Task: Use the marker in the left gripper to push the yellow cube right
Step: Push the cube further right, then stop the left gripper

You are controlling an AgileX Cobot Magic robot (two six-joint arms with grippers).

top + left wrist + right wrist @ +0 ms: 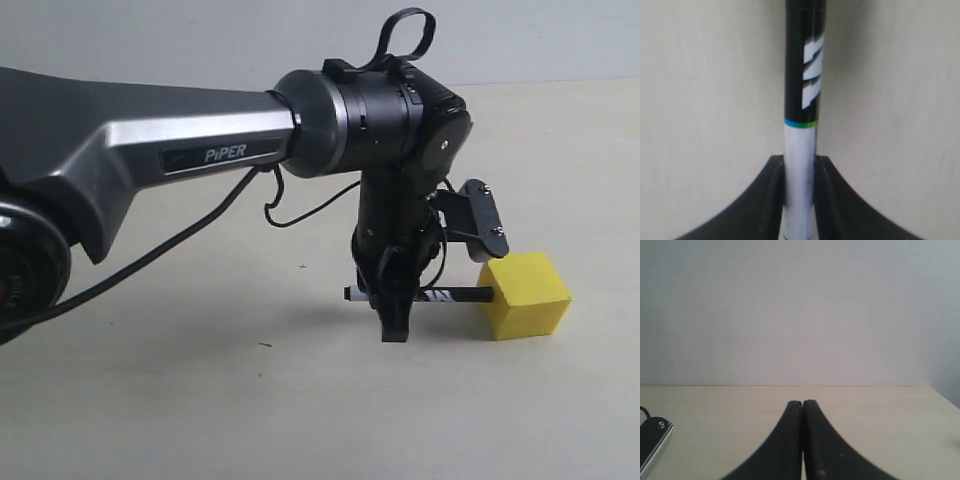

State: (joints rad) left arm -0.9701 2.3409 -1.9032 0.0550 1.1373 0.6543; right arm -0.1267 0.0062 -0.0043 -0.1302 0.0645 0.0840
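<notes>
My left gripper (396,318) points down at the table and is shut on the marker (445,295), which lies level just above the surface. The marker's black lettered half reaches right and its end meets the left face of the yellow cube (524,294). In the left wrist view the marker (803,90) runs straight out from between the fingers (774,187), which clamp its white barrel; the cube is out of that view. My right gripper (802,405) is shut with nothing in it, above bare tabletop.
The silver PIPER arm (200,140) and its black cables (190,235) fill the left of the exterior view. A cream tabletop (300,400) stretches all round the cube. A black and silver part (651,442) shows at the edge of the right wrist view.
</notes>
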